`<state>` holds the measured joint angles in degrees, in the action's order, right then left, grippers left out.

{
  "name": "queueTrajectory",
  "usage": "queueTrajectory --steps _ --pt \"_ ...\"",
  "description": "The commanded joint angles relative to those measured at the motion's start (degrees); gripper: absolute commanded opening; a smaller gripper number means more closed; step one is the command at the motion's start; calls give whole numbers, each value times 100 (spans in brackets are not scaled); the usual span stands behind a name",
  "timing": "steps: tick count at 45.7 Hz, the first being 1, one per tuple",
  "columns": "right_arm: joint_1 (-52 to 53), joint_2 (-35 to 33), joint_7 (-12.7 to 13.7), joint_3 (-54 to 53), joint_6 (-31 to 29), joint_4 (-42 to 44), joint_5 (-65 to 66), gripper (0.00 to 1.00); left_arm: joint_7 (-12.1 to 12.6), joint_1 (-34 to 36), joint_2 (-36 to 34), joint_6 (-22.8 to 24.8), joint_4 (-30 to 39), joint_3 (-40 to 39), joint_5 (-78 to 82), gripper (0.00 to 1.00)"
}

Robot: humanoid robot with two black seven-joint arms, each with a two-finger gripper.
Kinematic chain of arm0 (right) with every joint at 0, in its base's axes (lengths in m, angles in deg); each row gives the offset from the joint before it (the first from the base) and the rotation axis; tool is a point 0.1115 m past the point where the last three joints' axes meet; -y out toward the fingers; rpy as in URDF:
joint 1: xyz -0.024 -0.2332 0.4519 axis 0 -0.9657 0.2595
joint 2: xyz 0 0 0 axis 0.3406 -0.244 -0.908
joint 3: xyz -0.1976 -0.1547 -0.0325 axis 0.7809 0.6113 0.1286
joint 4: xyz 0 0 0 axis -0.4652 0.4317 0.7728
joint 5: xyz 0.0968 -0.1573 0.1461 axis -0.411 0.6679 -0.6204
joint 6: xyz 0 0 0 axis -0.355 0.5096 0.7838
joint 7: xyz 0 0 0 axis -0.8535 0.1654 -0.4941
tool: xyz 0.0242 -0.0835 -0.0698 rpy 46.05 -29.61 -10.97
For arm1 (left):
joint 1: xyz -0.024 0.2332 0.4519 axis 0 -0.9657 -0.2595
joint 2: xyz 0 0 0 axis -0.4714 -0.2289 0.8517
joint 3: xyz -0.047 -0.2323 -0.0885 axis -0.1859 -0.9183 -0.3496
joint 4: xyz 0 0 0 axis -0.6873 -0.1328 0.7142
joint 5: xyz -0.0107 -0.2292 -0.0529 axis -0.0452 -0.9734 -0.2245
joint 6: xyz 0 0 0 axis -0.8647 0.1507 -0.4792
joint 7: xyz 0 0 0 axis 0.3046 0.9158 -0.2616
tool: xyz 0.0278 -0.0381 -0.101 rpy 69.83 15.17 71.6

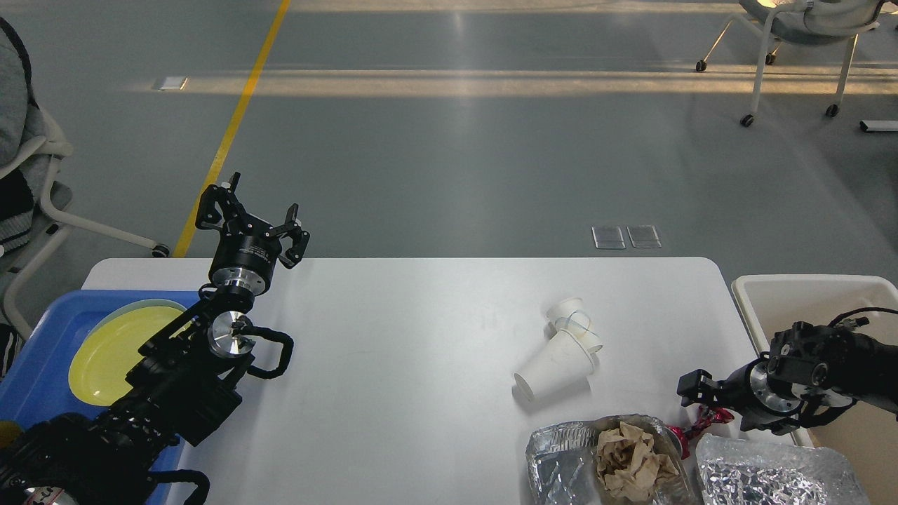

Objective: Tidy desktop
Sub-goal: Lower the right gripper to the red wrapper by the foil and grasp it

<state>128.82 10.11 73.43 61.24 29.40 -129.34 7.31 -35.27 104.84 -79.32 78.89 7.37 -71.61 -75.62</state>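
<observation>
The white desktop (407, 337) carries litter on its right half. Two white paper cups (561, 358) lie on their sides, one nested against the other. A red candy wrapper (707, 419) lies by the front right edge. My right gripper (717, 408) is low over the desktop, pointing down, open, with its fingers on either side of the wrapper. I cannot tell whether they touch it. My left gripper (251, 219) is open and empty, held up above the desktop's far left edge.
A foil tray (561, 456) holding crumpled brown paper (631, 459) and a second foil tray (772, 477) sit at the front right. A cream bin (807, 291) stands right of the desktop. A blue tray (35, 379) with a yellow plate (112, 351) is at left.
</observation>
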Motion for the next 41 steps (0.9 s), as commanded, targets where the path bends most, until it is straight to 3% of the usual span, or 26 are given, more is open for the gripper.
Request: queueTrajectory --steps 1,8,14,30,41 --pt "-46 44 37 0 28 75 -40 86 0 1 0 5 0 0 0 100" --pt "-46 44 37 0 19 75 -40 60 0 1 0 -4 0 0 0 100" --pt "-38 44 37 0 19 84 -40 50 0 1 0 -4 0 0 0 100" --pt "138 36 37 -17 -16 110 -49 46 0 -8 0 -4 0 0 0 100" --pt "1271 -61 28 -35 -516 119 -111 46 0 1 0 5 0 0 0 100"
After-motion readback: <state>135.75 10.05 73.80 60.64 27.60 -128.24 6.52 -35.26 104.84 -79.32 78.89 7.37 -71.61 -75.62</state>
